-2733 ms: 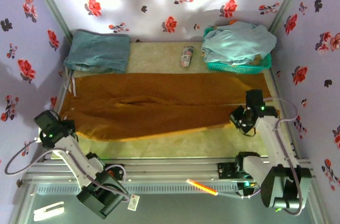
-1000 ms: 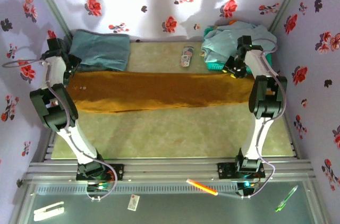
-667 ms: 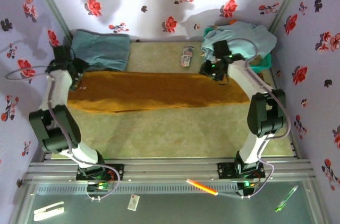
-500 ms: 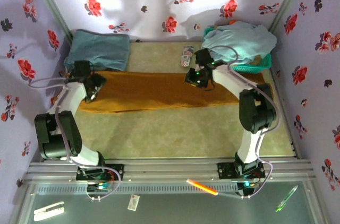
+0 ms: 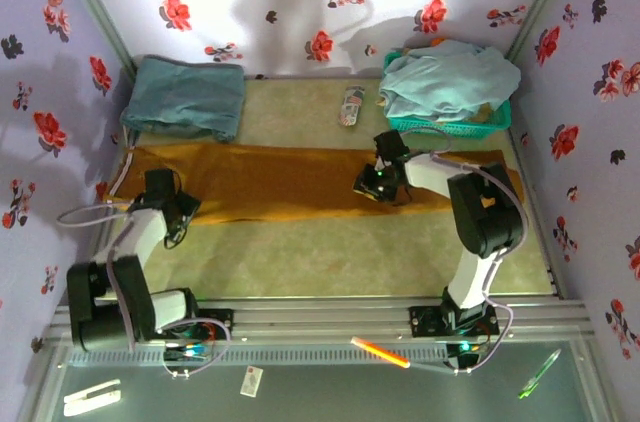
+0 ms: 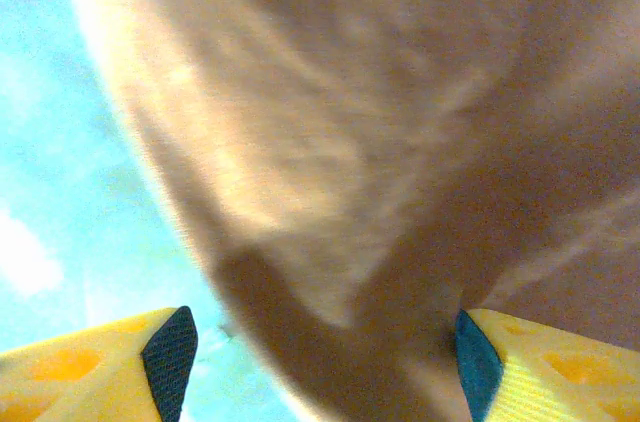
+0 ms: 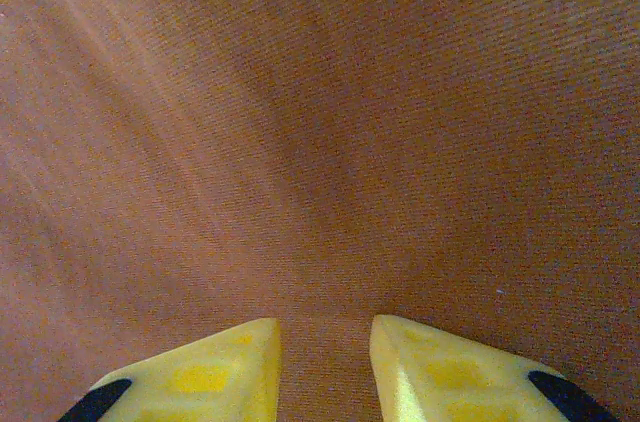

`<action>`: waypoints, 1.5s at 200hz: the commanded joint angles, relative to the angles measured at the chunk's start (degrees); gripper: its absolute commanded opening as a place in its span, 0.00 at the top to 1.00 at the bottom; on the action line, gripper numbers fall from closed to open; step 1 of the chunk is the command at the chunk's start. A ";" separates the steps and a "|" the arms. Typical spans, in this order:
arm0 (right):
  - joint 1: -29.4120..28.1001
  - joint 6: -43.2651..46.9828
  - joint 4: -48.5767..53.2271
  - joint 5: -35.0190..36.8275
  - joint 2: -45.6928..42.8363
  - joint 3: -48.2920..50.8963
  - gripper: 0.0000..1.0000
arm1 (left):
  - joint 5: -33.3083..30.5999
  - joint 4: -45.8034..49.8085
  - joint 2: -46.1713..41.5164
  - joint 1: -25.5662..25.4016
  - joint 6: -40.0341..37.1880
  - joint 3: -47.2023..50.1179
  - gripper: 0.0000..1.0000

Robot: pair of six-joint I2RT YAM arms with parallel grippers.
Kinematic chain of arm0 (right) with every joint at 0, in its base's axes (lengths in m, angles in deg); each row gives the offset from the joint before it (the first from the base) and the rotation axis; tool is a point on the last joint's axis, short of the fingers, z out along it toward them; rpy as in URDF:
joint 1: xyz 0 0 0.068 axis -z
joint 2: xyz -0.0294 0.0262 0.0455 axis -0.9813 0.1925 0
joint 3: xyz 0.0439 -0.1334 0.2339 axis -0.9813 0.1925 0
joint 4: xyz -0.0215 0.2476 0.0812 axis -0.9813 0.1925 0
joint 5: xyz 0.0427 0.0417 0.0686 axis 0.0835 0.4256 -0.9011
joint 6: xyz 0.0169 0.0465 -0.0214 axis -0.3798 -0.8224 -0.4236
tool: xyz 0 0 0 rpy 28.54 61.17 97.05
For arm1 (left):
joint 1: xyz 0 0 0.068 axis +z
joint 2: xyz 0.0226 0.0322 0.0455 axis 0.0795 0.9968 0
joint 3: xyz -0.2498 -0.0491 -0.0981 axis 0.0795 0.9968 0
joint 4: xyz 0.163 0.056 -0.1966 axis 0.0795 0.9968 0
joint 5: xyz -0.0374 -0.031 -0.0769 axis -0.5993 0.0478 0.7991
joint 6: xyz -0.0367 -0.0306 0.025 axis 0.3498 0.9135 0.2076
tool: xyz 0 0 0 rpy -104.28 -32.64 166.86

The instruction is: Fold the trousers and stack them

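Top external view: the trousers [image 5: 290, 182] lie as a long ochre band running left to right across the table [image 5: 330, 252], set toward its far half. The left gripper [image 5: 180, 214] sits low at the near edge of the band's left end. The right gripper [image 5: 367, 187] is down on the cloth, right of the band's middle, with ochre fabric on every side of it.

Left wrist view: the left gripper [image 6: 320, 347] has its jaws wide apart. The trousers [image 6: 400, 92] cover the centre and right of the frame, and a blurred fold of cloth reaches down into the gap, close to the right-hand finger. Bare table [image 6: 60, 142] shows past the left-hand finger, which is clear of the cloth. Nothing is clamped.

Right wrist view: the right gripper [image 7: 325, 337] has its fingers [image 7: 230, 362] a narrow gap apart, tips low over the trousers [image 7: 320, 122]. Cloth shows in the gap. Whether a fold is pinched there cannot be told.

Far side of the table: a folded teal-blue garment [image 5: 185, 94] lies at the left, just beyond the trousers.
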 commanded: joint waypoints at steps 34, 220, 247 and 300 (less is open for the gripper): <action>6.35 4.51 14.20 -0.37 -9.23 0.17 0.57 | 2.95 15.16 -17.06 0.82 0.49 4.39 0.29; 26.59 -0.17 8.29 1.12 -8.00 12.30 0.48 | 1.45 -5.81 19.43 -22.65 7.68 -12.18 0.30; 22.00 -2.38 7.62 -1.57 -9.53 16.79 0.48 | 3.55 -3.33 16.20 -11.91 1.79 -9.18 0.30; 20.74 2.16 22.74 5.09 -18.34 10.52 0.44 | 8.29 -0.81 17.14 -8.08 -3.03 -14.47 0.32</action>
